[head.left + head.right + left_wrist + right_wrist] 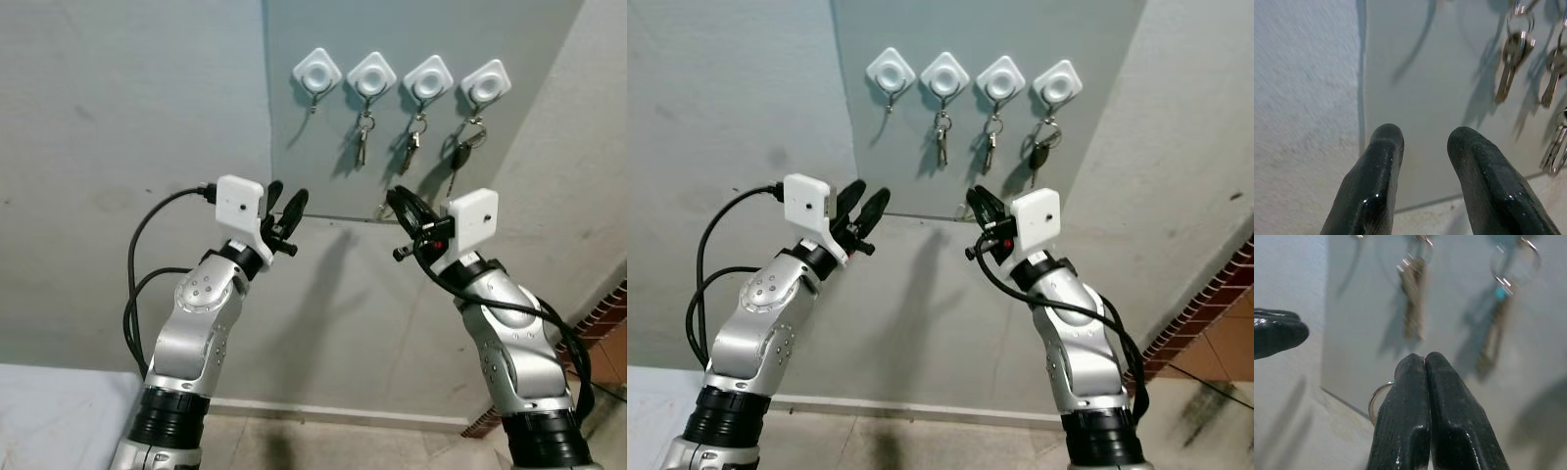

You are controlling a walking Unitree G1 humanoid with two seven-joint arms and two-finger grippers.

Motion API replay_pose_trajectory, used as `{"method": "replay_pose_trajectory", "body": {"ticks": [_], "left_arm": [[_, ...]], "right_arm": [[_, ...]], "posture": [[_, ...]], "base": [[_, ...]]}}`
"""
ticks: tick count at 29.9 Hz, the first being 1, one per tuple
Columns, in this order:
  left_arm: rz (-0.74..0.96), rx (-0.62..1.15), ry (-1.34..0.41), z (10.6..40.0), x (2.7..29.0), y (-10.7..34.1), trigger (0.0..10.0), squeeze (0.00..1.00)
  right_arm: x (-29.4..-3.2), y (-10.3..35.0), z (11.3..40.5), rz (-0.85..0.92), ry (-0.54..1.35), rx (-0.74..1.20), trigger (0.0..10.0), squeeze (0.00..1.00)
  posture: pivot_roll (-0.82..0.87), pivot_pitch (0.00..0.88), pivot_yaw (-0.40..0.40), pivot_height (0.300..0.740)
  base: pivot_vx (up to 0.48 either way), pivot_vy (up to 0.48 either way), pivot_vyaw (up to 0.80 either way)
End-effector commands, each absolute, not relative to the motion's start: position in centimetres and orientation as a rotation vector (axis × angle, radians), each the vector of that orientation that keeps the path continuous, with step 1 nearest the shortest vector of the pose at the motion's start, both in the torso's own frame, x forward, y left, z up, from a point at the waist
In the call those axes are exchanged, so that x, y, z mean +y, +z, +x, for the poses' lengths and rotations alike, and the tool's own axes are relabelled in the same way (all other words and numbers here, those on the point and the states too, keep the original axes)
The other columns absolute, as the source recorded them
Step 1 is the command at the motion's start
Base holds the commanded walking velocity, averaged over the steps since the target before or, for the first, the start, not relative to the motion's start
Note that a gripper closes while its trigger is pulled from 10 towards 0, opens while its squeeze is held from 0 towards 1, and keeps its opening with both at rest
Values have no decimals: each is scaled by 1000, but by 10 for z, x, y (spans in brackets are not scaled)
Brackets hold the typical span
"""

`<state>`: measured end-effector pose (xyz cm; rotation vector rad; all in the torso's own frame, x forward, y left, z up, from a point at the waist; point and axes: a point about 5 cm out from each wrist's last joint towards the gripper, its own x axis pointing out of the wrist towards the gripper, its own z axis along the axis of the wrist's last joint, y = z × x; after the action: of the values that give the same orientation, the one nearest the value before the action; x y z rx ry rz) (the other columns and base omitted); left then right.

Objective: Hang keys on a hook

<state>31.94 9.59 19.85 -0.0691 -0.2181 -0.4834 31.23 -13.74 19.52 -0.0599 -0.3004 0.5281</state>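
Note:
Four white diamond-shaped hooks sit in a row on a grey wall panel (323, 166). The leftmost hook (316, 71) is bare. Bunches of keys hang from the second hook (363, 138) and the third hook (413, 144), and a black-headed key (466, 149) hangs from the fourth. My right gripper (397, 203) is raised below the third hook and shut on a silver key ring (1378, 400), whose keys peek out beside the fingertips (383, 209). My left gripper (285, 201) is raised below the bare hook, open and holding nothing.
The panel ends at a lower edge (343, 217) just behind both grippers. Plain grey wall (118, 117) lies to the left and a lighter wall (578, 147) to the right. Brick edging (602, 318) and tiled floor (323, 446) show low down.

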Motion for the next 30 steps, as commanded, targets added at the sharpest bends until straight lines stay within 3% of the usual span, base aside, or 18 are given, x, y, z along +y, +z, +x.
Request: {"method": "replay_pose_trajectory", "body": {"ticks": [1,12,30], "left_arm": [[-67,-229,-494,319,95,204,10000,0],[-75,-220,-498,316,92,205,10000,0],[-63,-210,-518,313,94,201,10000,0]], "right_arm": [[-133,201,315,-53,565,-311,10000,0],[-118,217,317,-6,645,-368,10000,0],[-122,252,308,152,669,-511,10000,0]], "posture": [[46,0,-22,740],[53,0,-29,740],[50,0,-26,740]], "base": [[0,0,0],[0,0,0],[0,0,0]]}}
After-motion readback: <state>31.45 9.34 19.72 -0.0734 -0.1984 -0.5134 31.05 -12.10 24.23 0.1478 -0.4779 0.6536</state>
